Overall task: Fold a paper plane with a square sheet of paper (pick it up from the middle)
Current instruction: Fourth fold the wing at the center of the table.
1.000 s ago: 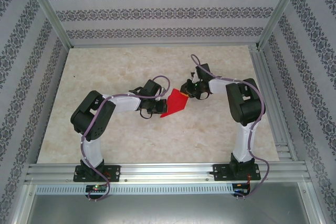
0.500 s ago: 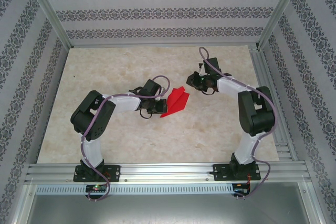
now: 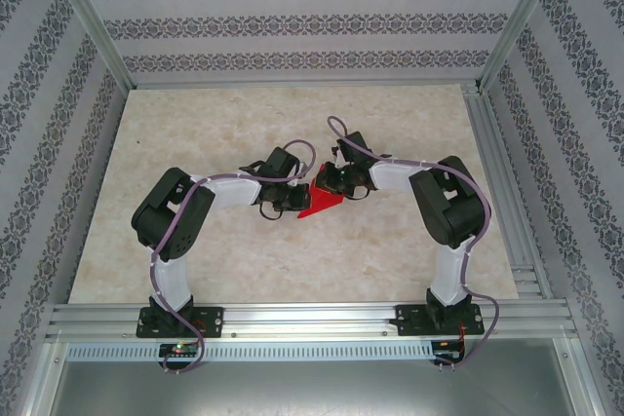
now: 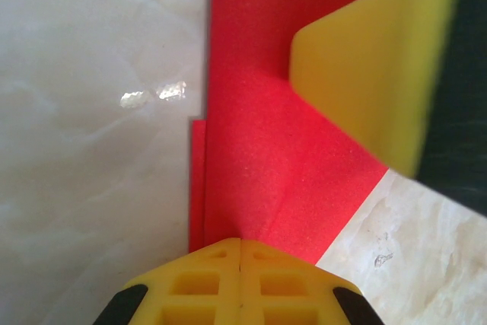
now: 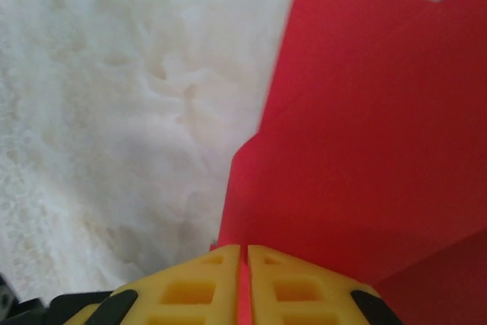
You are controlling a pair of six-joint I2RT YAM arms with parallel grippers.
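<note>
Your left jaws are clenched tight on the near end of the paper plane (image 4: 259,150). Their yellow fingers (image 4: 205,283) meet on a seam, and the red paper fans out from between them. Your right jaws are nearly shut over the paper plane but hold nothing: a thin red sliver shows in the slit between their yellow fingers (image 5: 190,287). From above, the paper plane (image 3: 317,204) sits near the middle of the table (image 3: 195,133), between both arms. You cannot tell whether it rests on the table or hangs just above it.
</note>
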